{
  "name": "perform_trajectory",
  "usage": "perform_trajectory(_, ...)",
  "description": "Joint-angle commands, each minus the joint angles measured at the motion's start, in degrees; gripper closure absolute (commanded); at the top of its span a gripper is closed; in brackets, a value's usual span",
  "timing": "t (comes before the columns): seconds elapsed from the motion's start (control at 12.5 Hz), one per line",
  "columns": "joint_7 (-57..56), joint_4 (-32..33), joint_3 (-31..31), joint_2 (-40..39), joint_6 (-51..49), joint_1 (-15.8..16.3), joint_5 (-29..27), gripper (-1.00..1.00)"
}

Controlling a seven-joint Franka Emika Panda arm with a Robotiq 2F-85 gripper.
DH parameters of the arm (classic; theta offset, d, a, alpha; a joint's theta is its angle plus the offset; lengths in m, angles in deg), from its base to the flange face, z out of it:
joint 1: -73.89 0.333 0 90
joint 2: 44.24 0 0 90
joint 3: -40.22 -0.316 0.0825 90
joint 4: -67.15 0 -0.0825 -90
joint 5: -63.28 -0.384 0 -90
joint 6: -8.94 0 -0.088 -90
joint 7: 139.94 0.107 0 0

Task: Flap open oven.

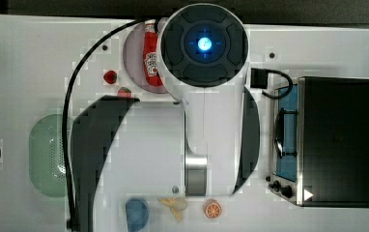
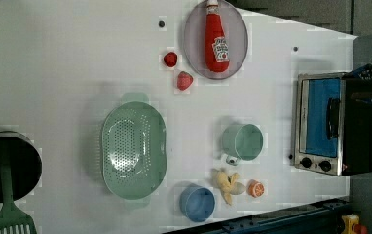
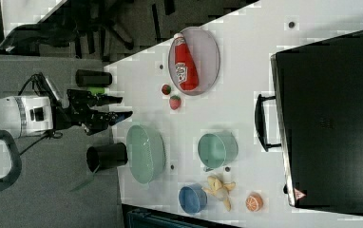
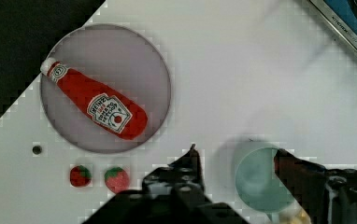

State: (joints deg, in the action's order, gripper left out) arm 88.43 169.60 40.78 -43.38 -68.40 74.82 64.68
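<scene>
Wrist view shows the pincer (image 4: 235,156) with fingers spread apart, holding nothing, hanging above the white counter (image 4: 242,74) over a green cup (image 4: 260,179), near a plate (image 4: 105,87) with a ketchup bottle (image 4: 97,106). Oven (image 2: 334,124) sits at the left view's right on the counter, door shut, well apart from the pincer.

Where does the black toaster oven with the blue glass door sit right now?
The black toaster oven with the blue glass door stands at the left view's right edge of the white table, door shut, nearest the pale green mug.
</scene>
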Motion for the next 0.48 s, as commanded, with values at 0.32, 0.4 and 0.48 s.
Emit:
perform_trajectory(0.32, -1.8, 7.6, 1.5, 15.6, -9.1, -2.1, -0.6, -1.0)
perform_trajectory(0.4, -1.8, 7.6, 1.5, 15.6, -9.1, -2.1, -0.6, -1.0)
perform_trajectory(0.48, -1.8, 7.6, 1.5, 15.6, -9.1, -2.1, -0.6, -1.0)
